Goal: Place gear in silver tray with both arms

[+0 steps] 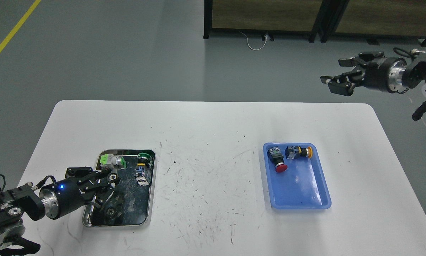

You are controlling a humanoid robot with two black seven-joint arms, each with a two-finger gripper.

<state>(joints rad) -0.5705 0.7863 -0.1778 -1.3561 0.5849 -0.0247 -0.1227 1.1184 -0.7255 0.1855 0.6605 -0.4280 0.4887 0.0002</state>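
Silver metal with a raised rim forms the silver tray, which sits on the near left part of a white counter marked with many fine scratches. Its dark bottom is reflective. At its far end lie a push-button switch with a green cap and a second switch with a green head.

Over the tray's left half hangs the left end effector, its black fingers nearly closed; whether they hold anything cannot be told, since dark parts and reflections merge beneath them. A dark toothed reflection that may be of a gear shows in the tray just nearer than the fingers.

On the right side of the counter rests a blue plastic tray, holding a red-capped button and a yellow-tipped switch at its far end. The right end effector is raised beyond the counter's far right corner, well apart from everything, fingers spread and holding nothing.

These parts look small, rigid and light, made of hard plastic and metal, likely to slide on the smooth tray. A firm pinch across the squared body would probably hold better than one on the rounded cap. No brand, label or writing is legible.
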